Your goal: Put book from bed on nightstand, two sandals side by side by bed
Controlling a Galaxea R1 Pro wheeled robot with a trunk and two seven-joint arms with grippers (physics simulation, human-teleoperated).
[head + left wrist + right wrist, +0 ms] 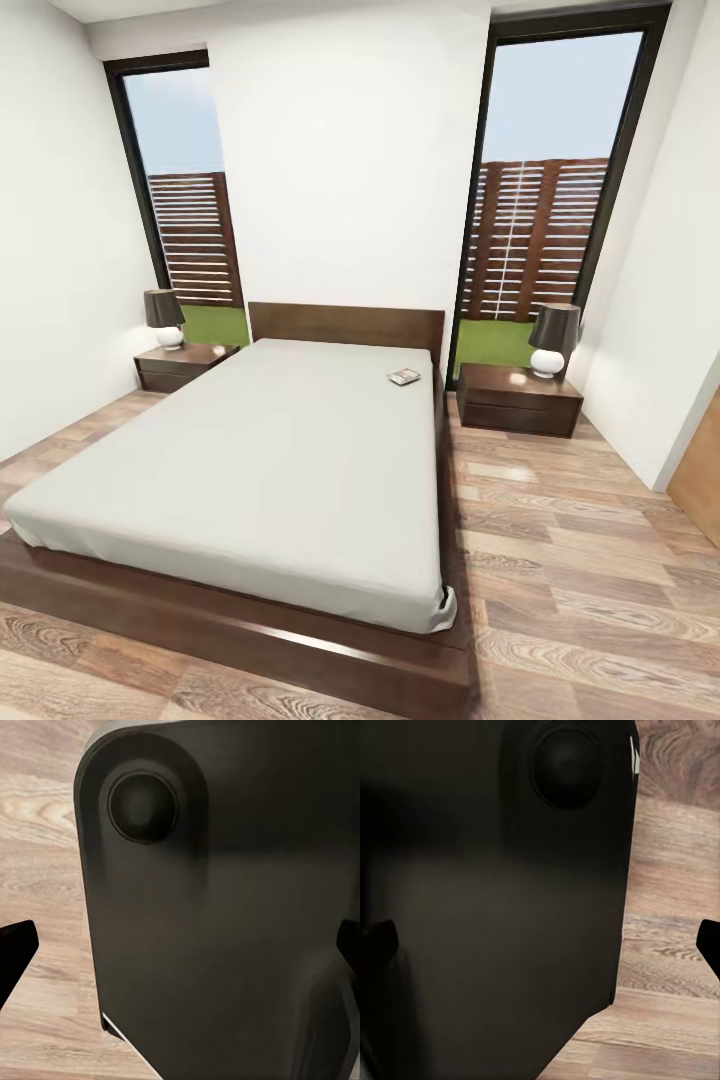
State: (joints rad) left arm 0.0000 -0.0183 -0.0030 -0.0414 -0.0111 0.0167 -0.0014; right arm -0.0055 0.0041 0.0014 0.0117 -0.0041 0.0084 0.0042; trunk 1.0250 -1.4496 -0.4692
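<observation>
**Book waits far from both end effectors**

The book [404, 376] lies on the bed [250, 460] near the headboard, well ahead of the left end effector [180, 952] and right end effector [544, 945]. Both hang open and empty beside the robot's dark body, tucked for driving. The right nightstand [518, 398] sits nearest the book.

Book on bed, both nightstands in view, bedroom seen from the foot of the bed.

The bed [250, 480] was a low platform: dark brown frame and headboard, plain off-white mattress, headboard against the white wall between two tall black-framed windows. The book [404, 376] lay flat on the mattress near the head end, close to the right edge; small, thin, cover detail too small to read. The left nightstand [185, 365] and right nightstand [518, 398] stood just beside the headboard, one each side, dark brown drawer units on the wood-plank floor, each carrying a dark-shaded, white-based lamp.
</observation>
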